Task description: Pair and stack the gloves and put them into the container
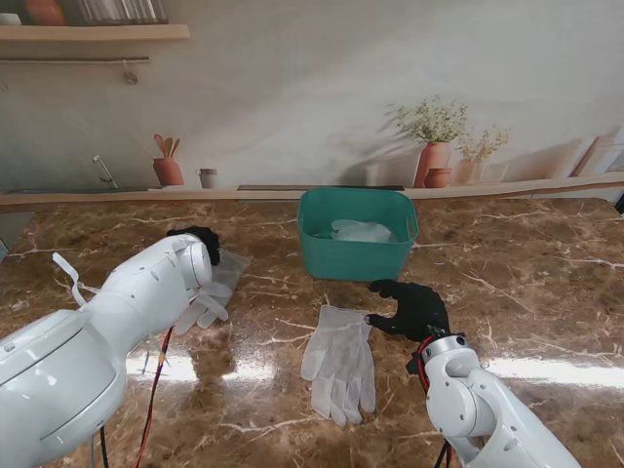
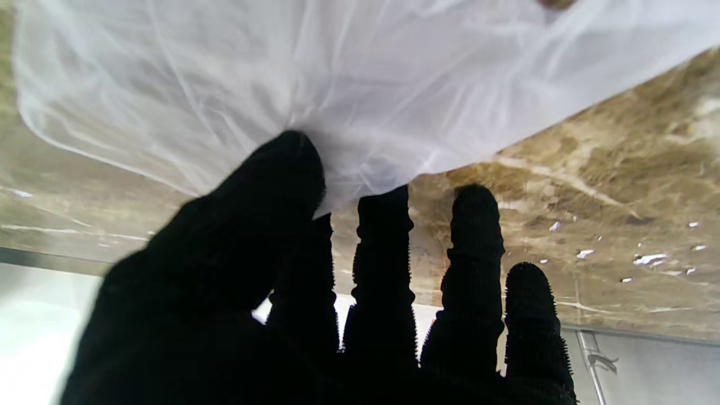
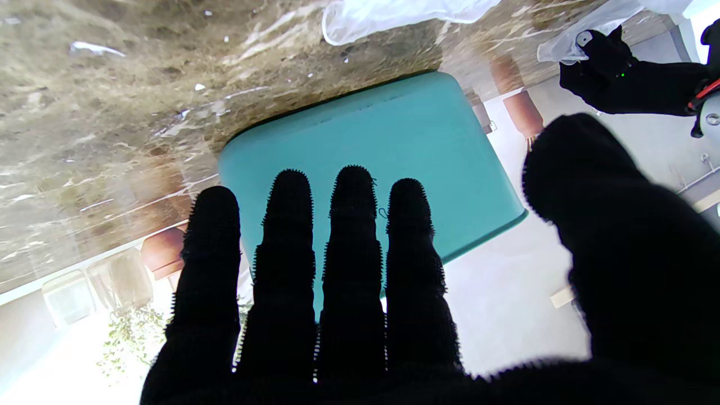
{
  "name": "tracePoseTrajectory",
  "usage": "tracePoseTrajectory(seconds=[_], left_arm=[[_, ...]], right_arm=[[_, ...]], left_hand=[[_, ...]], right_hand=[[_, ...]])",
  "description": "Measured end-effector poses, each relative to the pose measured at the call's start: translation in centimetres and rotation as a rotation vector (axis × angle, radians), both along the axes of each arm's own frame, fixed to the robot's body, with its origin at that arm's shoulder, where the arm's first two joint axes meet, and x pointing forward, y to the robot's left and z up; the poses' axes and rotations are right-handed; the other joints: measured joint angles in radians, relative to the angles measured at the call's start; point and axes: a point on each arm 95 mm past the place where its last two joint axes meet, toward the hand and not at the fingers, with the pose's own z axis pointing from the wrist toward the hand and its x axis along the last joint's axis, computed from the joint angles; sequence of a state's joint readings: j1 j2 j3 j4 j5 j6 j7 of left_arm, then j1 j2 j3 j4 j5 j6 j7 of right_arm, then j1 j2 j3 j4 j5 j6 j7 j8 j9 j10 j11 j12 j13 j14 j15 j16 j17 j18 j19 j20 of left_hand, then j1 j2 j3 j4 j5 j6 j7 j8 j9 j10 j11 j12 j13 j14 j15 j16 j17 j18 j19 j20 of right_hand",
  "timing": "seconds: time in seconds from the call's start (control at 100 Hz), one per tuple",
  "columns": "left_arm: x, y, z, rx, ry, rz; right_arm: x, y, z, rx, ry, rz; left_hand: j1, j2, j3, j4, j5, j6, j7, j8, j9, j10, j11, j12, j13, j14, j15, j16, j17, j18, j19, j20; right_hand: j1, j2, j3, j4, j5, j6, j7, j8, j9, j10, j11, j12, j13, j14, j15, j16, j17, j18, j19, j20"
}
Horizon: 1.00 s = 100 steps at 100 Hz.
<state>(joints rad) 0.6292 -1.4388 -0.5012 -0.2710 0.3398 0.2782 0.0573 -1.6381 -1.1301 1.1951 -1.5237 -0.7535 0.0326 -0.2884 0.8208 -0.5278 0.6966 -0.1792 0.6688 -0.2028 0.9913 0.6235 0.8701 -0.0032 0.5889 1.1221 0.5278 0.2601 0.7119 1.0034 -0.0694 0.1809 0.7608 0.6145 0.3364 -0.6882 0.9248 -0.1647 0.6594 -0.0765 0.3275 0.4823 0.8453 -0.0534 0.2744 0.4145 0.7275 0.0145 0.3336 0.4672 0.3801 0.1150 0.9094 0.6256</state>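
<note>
A translucent white glove (image 1: 339, 361) lies flat on the marble table, nearer to me than the teal container (image 1: 314, 244). More pale gloves (image 1: 362, 231) lie inside the container. My left hand (image 1: 200, 240), in black, is shut on another white glove (image 1: 214, 295) that lies on the table at the left. In the left wrist view the thumb (image 2: 270, 185) pinches this glove (image 2: 337, 84) against the fingers. My right hand (image 1: 414, 307) hovers open just right of the flat glove, fingers spread. The right wrist view shows its fingers (image 3: 351, 225) in front of the container (image 3: 450, 129).
A ledge runs along the table's far edge, against a wall painted with vases and plants (image 1: 434, 146). My left forearm (image 1: 117, 312) covers the near-left part of the table. Bare marble (image 1: 526, 253) lies right of the container.
</note>
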Motion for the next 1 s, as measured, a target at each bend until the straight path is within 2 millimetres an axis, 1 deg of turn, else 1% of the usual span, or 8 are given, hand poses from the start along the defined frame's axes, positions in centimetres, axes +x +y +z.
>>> tracePoseTrajectory(seconds=[0.04,0.12,0.22,0.3,0.43,0.57,0.64,1.0], left_arm=[[0.0,0.0,-0.1,-0.004,0.002,-0.004],[0.1,0.0,0.0,-0.018,0.001,-0.022],[0.3,0.1,0.4,-0.054,-0.022,-0.032],[0.4,0.2,0.5,-0.090,-0.051,-0.032],[0.0,0.1,-0.1,-0.148,-0.092,-0.058],[-0.4,-0.1,-0.4,-0.259,-0.163,-0.099],[-0.7,-0.3,-0.6,-0.280,-0.176,-0.095],[-5.9,-1.7,3.7,-0.483,-0.339,-0.152]], right_arm=[[0.0,0.0,0.0,0.000,0.000,0.000],[0.0,0.0,0.0,0.000,0.000,0.000],[0.0,0.0,0.0,0.000,-0.002,0.000],[0.0,0.1,0.0,-0.001,-0.003,0.001],[-0.1,0.2,0.0,-0.002,-0.005,0.002],[-0.1,0.3,0.2,-0.006,-0.010,0.004],[-0.2,0.4,0.2,-0.009,-0.012,0.002],[-0.5,1.1,0.7,-0.005,-0.009,-0.005]], left_hand=[[0.000,0.022,-0.015,0.000,-0.010,0.000,0.000,0.068,-0.041,0.000,0.031,0.000,-0.026,0.012,0.014,0.003,0.000,-0.017,-0.051,0.000],[0.000,0.070,-0.016,0.000,-0.065,0.000,0.000,0.180,-0.052,0.001,0.062,-0.111,-0.022,0.019,0.012,-0.049,0.000,-0.035,-0.069,0.081],[0.000,0.070,-0.014,0.000,-0.080,0.000,0.001,0.228,0.086,0.062,0.022,-0.451,0.078,-0.015,-0.066,-0.174,0.002,-0.040,0.046,0.163],[-0.002,0.046,0.042,-0.001,-0.080,-0.001,0.004,0.228,0.206,0.055,-0.065,-0.551,0.172,-0.039,-0.078,-0.192,0.025,-0.045,0.155,0.169],[-0.003,0.000,0.107,-0.016,-0.075,-0.027,0.019,0.214,0.279,0.037,-0.089,-0.501,0.274,-0.047,-0.021,-0.163,0.086,-0.063,0.238,0.169],[-0.001,-0.028,0.105,-0.039,0.081,-0.027,-0.061,-0.047,0.310,0.033,-0.108,-0.396,0.312,-0.047,-0.034,-0.177,0.110,-0.086,0.275,0.146],[0.000,-0.038,0.105,-0.039,0.107,-0.027,-0.072,-0.115,0.323,0.038,-0.118,-0.378,0.312,-0.047,-0.034,-0.177,0.111,-0.087,0.276,0.145],[0.000,-0.050,0.105,-0.039,0.124,-0.028,-0.074,-0.132,0.347,0.041,-0.143,-0.373,0.337,-0.047,-0.035,-0.178,0.108,-0.094,0.277,0.134]], right_hand=[[0.000,0.000,0.000,0.000,0.000,-0.001,0.000,0.000,0.000,0.000,0.000,0.000,0.000,0.000,0.000,0.000,0.000,0.000,0.000,0.000],[0.000,0.001,0.000,0.000,0.000,-0.009,0.000,0.000,0.000,0.000,0.000,0.000,0.000,0.000,0.000,0.000,0.000,0.000,0.000,0.000],[0.000,0.003,0.000,0.000,0.000,-0.009,0.000,-0.009,0.000,0.000,0.000,0.000,0.000,0.000,0.000,0.000,0.000,0.000,0.000,0.000],[0.000,0.015,0.000,0.000,0.000,-0.009,0.000,-0.009,0.000,0.000,0.000,0.000,0.000,0.000,0.000,0.000,0.000,0.000,0.000,0.000],[0.000,0.015,0.000,0.000,0.000,-0.009,0.000,-0.009,0.000,0.000,0.000,0.000,0.000,0.000,0.000,0.000,0.000,0.000,0.000,0.000],[0.000,0.015,0.000,0.000,0.000,-0.009,0.000,-0.009,0.000,0.000,0.000,0.000,0.022,0.000,0.001,0.000,0.001,0.000,0.000,0.000],[0.000,0.015,0.000,0.000,0.012,-0.009,0.005,-0.009,0.002,0.000,0.000,0.000,0.022,0.000,0.001,0.000,0.008,0.000,0.000,0.000],[0.000,0.016,-0.001,0.011,0.040,-0.009,0.013,-0.009,0.025,0.000,0.002,0.000,0.041,0.000,0.000,0.000,0.012,0.001,0.000,0.000]])
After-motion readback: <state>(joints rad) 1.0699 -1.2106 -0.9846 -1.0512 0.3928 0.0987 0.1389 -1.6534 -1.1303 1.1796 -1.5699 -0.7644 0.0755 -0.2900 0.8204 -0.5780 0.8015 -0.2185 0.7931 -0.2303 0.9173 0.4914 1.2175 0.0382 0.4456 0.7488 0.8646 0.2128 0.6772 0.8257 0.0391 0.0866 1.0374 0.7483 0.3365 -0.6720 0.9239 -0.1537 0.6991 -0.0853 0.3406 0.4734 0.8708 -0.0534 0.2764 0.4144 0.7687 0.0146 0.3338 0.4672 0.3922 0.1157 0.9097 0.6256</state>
